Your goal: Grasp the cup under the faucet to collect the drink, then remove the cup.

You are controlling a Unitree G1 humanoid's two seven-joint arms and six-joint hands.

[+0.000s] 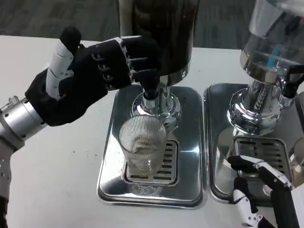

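A clear ribbed cup stands upright on the drip grate of the left steel tray, directly below the black faucet of a dark drink dispenser. My left hand, in black with white finger segments, is raised at the left, its fingers reaching to the faucet's lever; whether they press it I cannot tell. It is well above the cup and holds nothing. My right hand hovers at the lower right with fingers apart, over the second tray, clear of the cup.
A second dispenser with a clear tank and chrome base stands on the right steel tray, its own faucet at the far right. White table lies bare to the left of the trays.
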